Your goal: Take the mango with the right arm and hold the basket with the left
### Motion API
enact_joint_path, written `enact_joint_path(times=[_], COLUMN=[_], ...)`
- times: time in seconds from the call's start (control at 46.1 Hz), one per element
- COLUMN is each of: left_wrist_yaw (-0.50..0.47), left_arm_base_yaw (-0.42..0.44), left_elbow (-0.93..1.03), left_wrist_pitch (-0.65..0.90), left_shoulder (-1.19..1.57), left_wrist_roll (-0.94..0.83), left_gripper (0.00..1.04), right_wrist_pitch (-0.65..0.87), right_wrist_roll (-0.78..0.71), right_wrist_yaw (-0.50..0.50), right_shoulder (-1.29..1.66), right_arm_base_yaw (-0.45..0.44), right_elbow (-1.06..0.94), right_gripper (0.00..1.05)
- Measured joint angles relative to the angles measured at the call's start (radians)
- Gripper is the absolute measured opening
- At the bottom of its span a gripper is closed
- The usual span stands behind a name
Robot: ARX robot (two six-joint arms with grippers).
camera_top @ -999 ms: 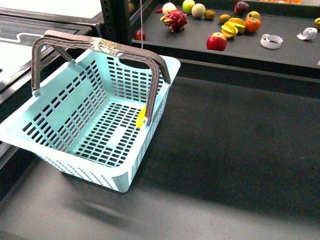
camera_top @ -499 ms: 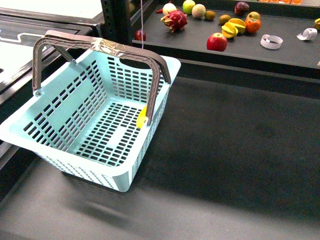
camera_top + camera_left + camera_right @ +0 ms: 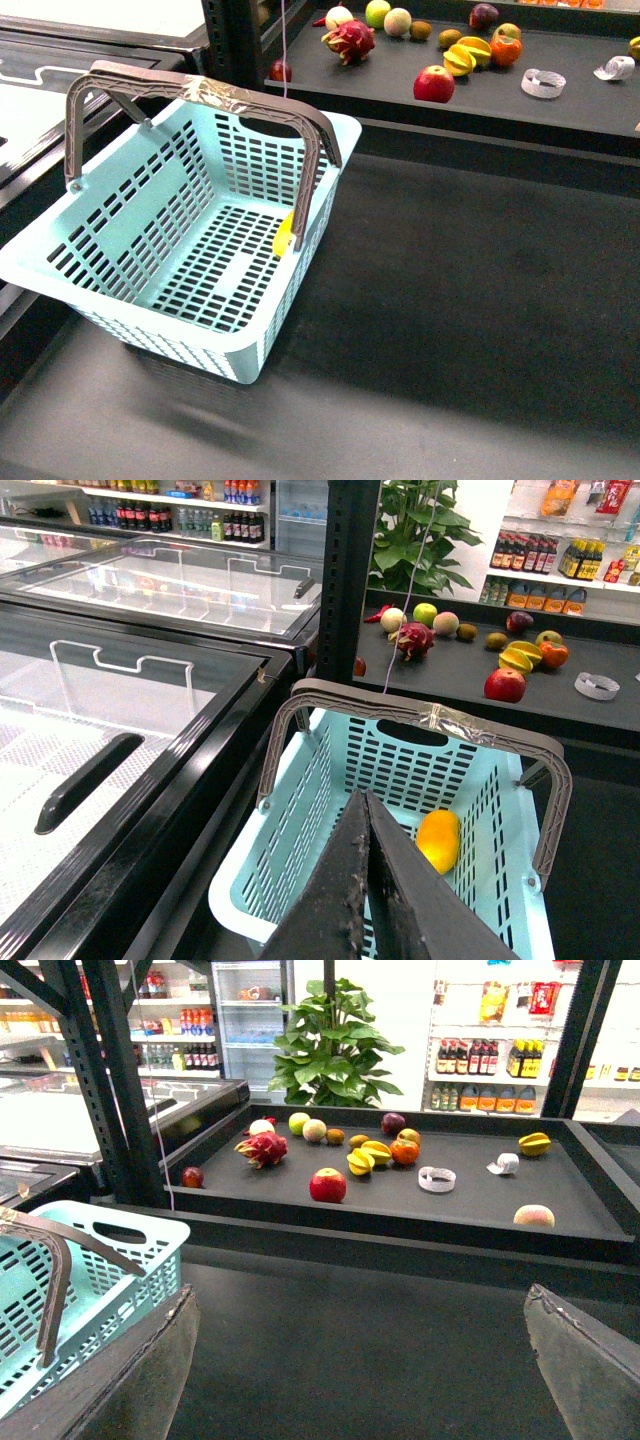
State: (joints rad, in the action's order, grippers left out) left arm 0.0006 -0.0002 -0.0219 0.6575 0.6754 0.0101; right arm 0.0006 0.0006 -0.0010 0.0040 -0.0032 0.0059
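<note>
Left end effector (image 3: 368, 880) closed, empty; right end effector (image 3: 360, 1360) wide open, empty.

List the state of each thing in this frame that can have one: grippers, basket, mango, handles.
Left gripper: shut, empty, in front of the basket.
Right gripper: open, empty, over the dark counter.
Basket: upright on the counter, not held.
Basket handles: raised, meeting over the middle, taped together.
Mango: lying inside the basket against a side wall.
Red apple: resting on the display shelf, untouched.
</note>
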Motion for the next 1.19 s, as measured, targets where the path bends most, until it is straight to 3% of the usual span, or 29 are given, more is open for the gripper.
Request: enact_joint_path(times=[0.499,1.021,1.086,1.194], left_wrist_yaw=[0.0,0.0,0.0,0.0], left_arm_base_yaw=[0.0,0.0,0.0,0.0], left_elbow=[0.001,0.001,0.001,0.001], left_wrist_pitch=[-0.327,-0.479,-0.626,-0.652], left_shoulder=[-0.349,-0.501,-0.613,-0.668], left_wrist_roll=[-0.002,-0.002,-0.002,-0.002], left_gripper=[0.02,0.02,0.02,0.02], right_wrist_pitch=[0.0,0.0,0.0,0.0], right_wrist_roll=[0.0,0.0,0.0,0.0], right_wrist_yaw=[0.0,0.0,0.0,0.0], right_shoulder=[0.0,0.0,0.0,0.0], right_arm_base_yaw=[0.0,0.0,0.0,0.0], right_elbow=[0.0,0.0,0.0,0.0], right_gripper=[0.97,0.97,0.97,0.97])
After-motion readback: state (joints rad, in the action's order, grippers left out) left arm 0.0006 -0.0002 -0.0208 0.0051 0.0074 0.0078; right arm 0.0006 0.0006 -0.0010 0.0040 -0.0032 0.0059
